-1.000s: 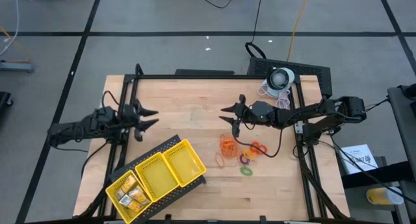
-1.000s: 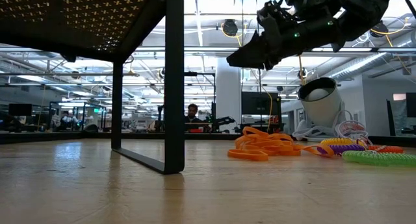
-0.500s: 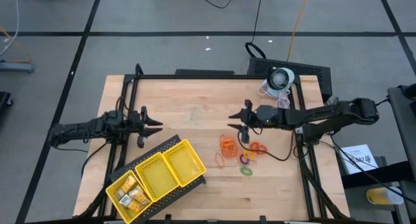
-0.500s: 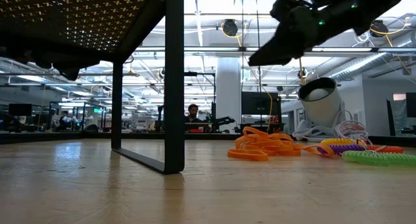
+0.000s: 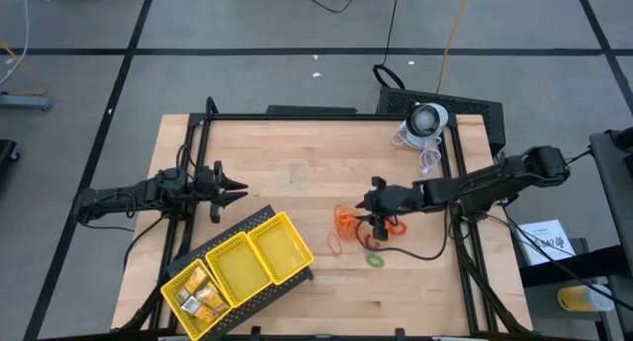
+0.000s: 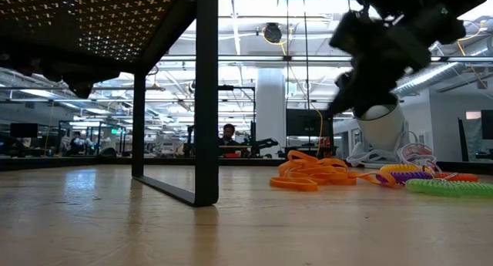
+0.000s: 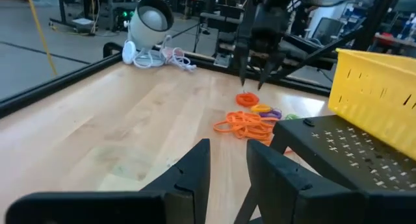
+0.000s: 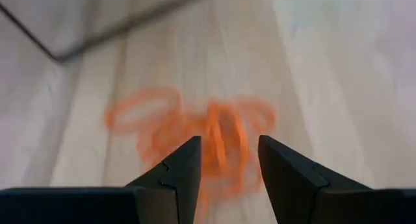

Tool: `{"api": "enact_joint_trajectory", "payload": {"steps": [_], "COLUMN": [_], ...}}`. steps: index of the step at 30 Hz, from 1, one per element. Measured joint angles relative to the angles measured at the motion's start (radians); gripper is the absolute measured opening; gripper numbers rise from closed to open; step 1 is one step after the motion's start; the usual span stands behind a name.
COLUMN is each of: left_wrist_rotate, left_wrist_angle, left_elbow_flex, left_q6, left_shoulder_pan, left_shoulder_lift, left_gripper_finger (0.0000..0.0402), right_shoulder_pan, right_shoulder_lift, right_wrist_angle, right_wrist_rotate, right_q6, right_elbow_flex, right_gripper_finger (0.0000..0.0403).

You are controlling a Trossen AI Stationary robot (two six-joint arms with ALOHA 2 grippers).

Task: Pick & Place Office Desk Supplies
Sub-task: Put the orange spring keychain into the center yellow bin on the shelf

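Thin orange rubber-band loops (image 5: 346,222) lie in a loose pile on the wooden table, also in the low view (image 6: 308,173) and the left wrist view (image 7: 247,123). Small coloured rings (image 5: 392,226) lie just right of them, and a green ring (image 5: 375,261) lies nearer. My right gripper (image 5: 372,218) (image 8: 227,164) is open and points down just above the pile (image 8: 195,130), touching nothing. My left gripper (image 5: 235,191) (image 7: 227,175) waits open at the table's left. Yellow-gold blocky pieces (image 5: 198,298) sit in one end compartment of the yellow tray (image 5: 282,244).
The yellow tray rests on a black perforated platform (image 5: 252,222) near the table's near-left corner. A white round device with cables (image 5: 427,120) sits at the far-right corner. Black frame rails (image 5: 453,183) run along the table's sides. Bare wood lies between the two grippers.
My right gripper has moved toward the table's near edge and down, tipping from level to pointing down over the rubber bands, staying open. My left gripper shifted slightly toward the near edge early on, then kept still. The supplies have not moved.
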Motion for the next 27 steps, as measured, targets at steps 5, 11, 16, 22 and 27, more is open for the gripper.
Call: {"api": "enact_joint_trajectory", "payload": {"steps": [5,11,16,22,27], "left_wrist_rotate": [0.0,0.0,0.001,0.001,0.001], "left_wrist_angle": [0.001,0.003,0.003,0.004,0.004], "left_elbow_flex": [0.0,0.0,0.0,0.0,0.0], "left_q6": [0.001,-0.003,-0.004,-0.004,-0.005], "left_shoulder_pan": [0.0,0.0,0.0,0.0,0.0], "left_shoulder_lift": [0.0,0.0,0.0,0.0,0.0], "left_gripper_finger": [0.0106,0.0106,0.0106,0.0106,0.0106], "right_shoulder_pan": [0.025,0.085,0.133,0.126,0.113], "right_shoulder_lift": [-0.032,-0.094,-0.101,-0.101,-0.101], "right_wrist_angle": [-0.266,-0.573,-0.597,-0.456,-0.439], "right_wrist_rotate": [-0.001,-0.052,-0.015,0.007,0.082], "right_q6": [0.121,0.337,0.427,0.581,0.695], "right_elbow_flex": [0.0,0.0,-0.012,-0.082,-0.144], "right_gripper_finger": [0.0141,0.0141,0.0141,0.0141,0.0141]}}
